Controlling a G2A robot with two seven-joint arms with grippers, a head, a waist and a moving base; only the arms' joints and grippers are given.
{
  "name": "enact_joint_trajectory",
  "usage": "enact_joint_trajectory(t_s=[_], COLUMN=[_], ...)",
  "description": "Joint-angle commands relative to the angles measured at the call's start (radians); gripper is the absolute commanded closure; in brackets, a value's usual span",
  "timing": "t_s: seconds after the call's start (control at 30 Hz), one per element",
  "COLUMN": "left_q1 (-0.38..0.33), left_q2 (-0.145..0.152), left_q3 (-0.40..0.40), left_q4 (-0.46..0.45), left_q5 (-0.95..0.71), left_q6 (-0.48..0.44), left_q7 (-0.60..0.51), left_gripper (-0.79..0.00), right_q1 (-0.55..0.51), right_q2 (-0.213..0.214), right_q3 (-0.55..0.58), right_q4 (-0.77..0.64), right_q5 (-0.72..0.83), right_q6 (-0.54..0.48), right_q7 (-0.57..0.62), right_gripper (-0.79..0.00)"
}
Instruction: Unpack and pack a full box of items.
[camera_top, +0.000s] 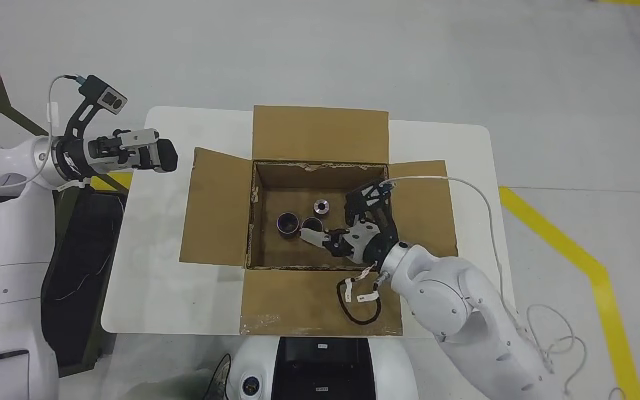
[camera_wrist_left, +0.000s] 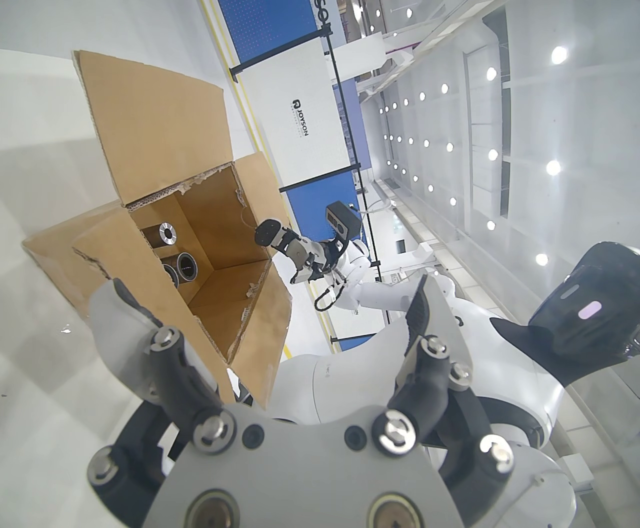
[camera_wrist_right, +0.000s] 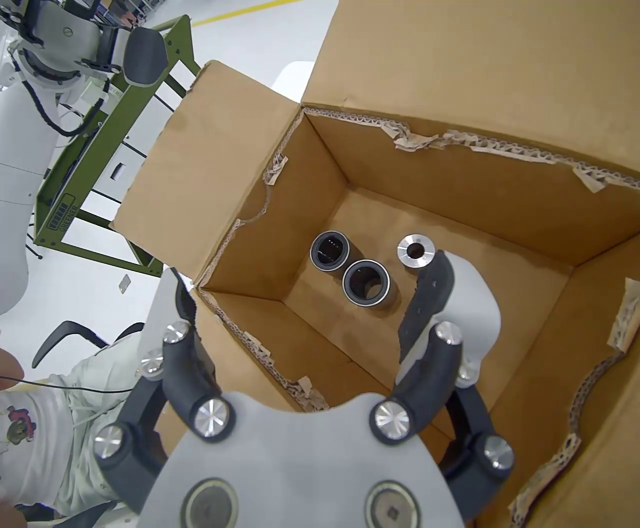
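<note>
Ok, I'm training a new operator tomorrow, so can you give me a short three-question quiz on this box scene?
1. True or false: the flaps of the box are folded shut.
2. How many metal cylinders sit inside the box? A) one B) three C) five
3. Fill in: the right gripper hangs open above the open ___, while the left gripper, also open, is off to the side of it.

Key: 1 false (all four flaps are spread open); 2 B; 3 box.
</note>
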Motion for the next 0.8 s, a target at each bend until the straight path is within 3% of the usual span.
enact_joint_trajectory(t_s=[0.0,0.17,0.47,0.77], left_q1=[0.000,0.000,0.000,0.000], left_q2=[0.000,0.000,0.000,0.000], left_q3=[0.000,0.000,0.000,0.000], left_q4=[0.000,0.000,0.000,0.000], left_q5=[0.000,0.000,0.000,0.000], left_q6=[0.000,0.000,0.000,0.000], left_q7=[0.000,0.000,0.000,0.000], left_gripper=[-0.785,-0.785,-0.785,-0.785], right_q1=[0.000,0.005,0.187,0.339], right_q2=[0.000,0.001,-0.022,-0.074], right_q3=[0.000,-0.007,-0.171,-0.239], right_q4=[0.000,0.004,0.084,0.217], right_q5=[0.000,-0.022,-0.310,-0.282], right_q6=[0.000,-0.018,-0.105,-0.066], right_q7=[0.000,0.015,0.242,0.298], right_gripper=[-0.785,-0.785,-0.785,-0.785])
